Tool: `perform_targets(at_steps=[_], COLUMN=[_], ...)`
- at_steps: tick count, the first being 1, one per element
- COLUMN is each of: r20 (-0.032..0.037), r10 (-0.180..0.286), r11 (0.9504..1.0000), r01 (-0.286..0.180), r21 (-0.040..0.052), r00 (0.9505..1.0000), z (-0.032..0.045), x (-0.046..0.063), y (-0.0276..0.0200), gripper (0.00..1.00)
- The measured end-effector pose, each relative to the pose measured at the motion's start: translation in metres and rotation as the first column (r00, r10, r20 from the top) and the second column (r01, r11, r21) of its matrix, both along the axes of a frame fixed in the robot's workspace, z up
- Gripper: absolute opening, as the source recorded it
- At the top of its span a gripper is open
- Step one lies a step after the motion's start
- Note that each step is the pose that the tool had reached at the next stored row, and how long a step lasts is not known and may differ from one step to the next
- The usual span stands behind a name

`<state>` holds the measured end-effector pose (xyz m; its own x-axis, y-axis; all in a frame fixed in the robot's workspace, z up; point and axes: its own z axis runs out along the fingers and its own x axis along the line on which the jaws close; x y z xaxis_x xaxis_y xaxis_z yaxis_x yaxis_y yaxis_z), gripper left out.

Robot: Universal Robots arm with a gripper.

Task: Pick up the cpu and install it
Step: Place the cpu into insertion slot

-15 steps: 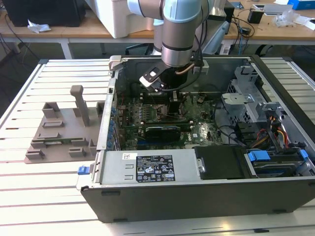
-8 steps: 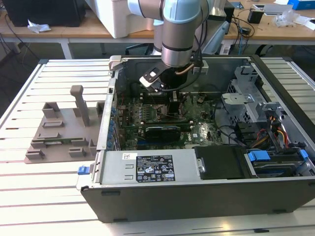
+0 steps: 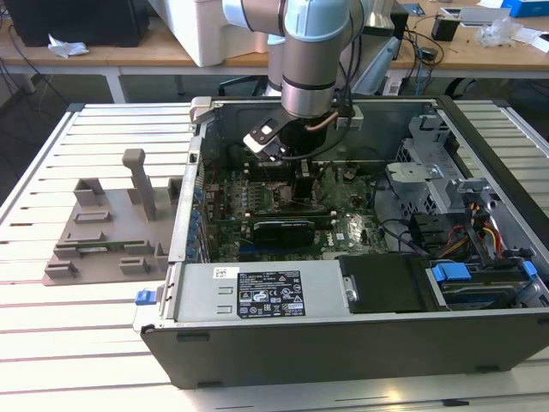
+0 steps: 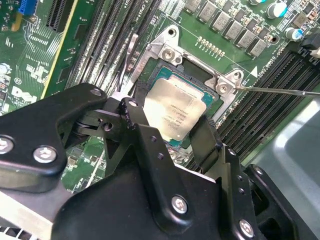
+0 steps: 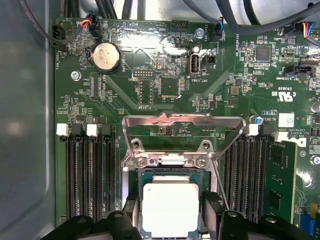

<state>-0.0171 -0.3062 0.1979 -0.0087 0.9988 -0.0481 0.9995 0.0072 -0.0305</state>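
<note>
The cpu point(image 4: 175, 109) point(image 5: 170, 207) is a flat square chip with a silver-grey top. It sits between the two black fingers of my gripper point(image 4: 171, 127) point(image 5: 171, 216), which is open around it. The chip lies in the open socket point(image 4: 165, 54) on the green motherboard. The socket's metal load plate point(image 5: 182, 122) stands swung up and its thin lever point(image 4: 280, 91) sticks out sideways. In the exterior view my gripper point(image 3: 302, 182) reaches down into the open computer case point(image 3: 343, 343), over the middle of the board.
Black memory slots point(image 5: 87, 175) point(image 5: 245, 175) flank the socket closely. A black expansion card point(image 3: 283, 230) lies nearer the case's front wall, beside the power supply point(image 3: 257, 292). A drive cage with cables point(image 3: 463, 215) is at the exterior view's right. A grey plastic block point(image 3: 111, 223) stands outside the case.
</note>
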Motion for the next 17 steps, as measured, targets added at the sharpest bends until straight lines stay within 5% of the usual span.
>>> perform_targets(at_steps=[7,12,17], r20=[0.0000,0.0024,0.0052], r10=[0.009,0.009,0.009], r11=[1.0000,1.0000,0.9999], r01=[-0.009,-0.009,-0.009], r21=[0.0001,0.0000,0.0079], r00=[1.0000,1.0000,0.9999], z=[0.0000,0.0200,0.0219], x=[0.003,0.002,-0.006], y=[0.0016,0.0016,-0.0034], gripper=[0.62,0.61,0.29])
